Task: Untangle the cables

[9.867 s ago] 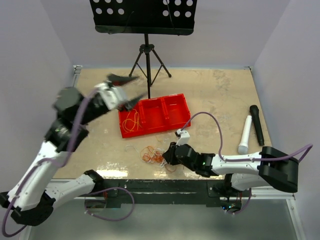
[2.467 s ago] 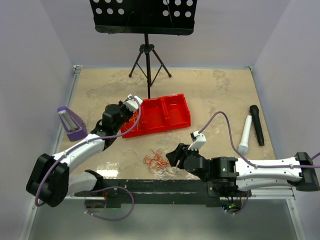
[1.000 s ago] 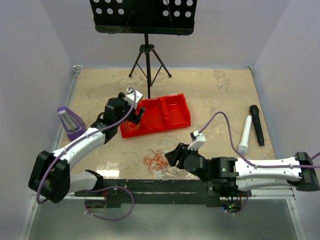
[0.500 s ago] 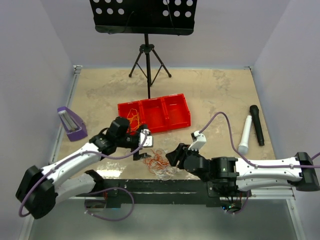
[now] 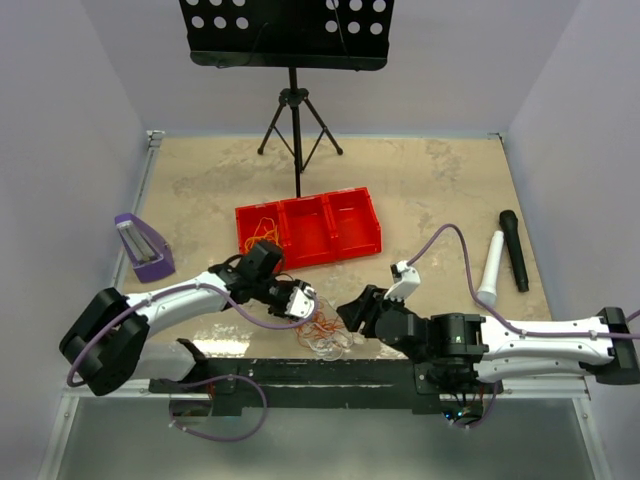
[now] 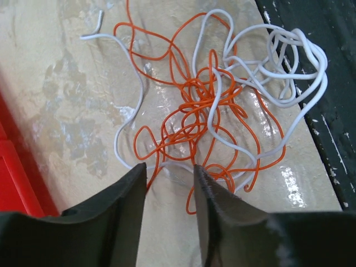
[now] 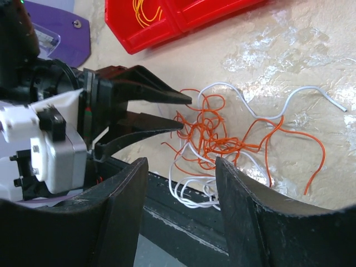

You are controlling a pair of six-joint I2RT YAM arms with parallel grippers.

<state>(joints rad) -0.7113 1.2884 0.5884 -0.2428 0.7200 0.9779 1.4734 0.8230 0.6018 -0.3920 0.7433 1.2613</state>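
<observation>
- Left wrist view: shows left gripper (image 6: 168,169) partway open and gripping nothing, tips set down at the rim of the cables (image 6: 206,105), an orange loop and a white strand running into the gap.
- Top view: puts that clump on the table (image 5: 430,190) on the near side of the red tray (image 5: 352,222), apart from it, with white loops reaching the dark front edge (image 6: 328,83); puts some yellow wire (image 5: 262,228) inside the tray's left compartment.
- Top view: shows right gripper (image 7: 181,167) open and empty, also on the tray's near side, facing the left gripper across the clump.
- Could close on two or three strands together, given orange and white crossing right at the tips; would then likely haul the whole knot along rather than free one wire.
- Could tighten the orange core if pulled toward the tray with nothing pinning the rest.
- Could flick the white loops off the front edge, lying so close to it.
- Could miss altogether: thin, springy-looking wire, apt to slip from between the pads on the glossy top.
- Could knock the two arms together, with both sets of fingers aimed at the same small heap.
</observation>
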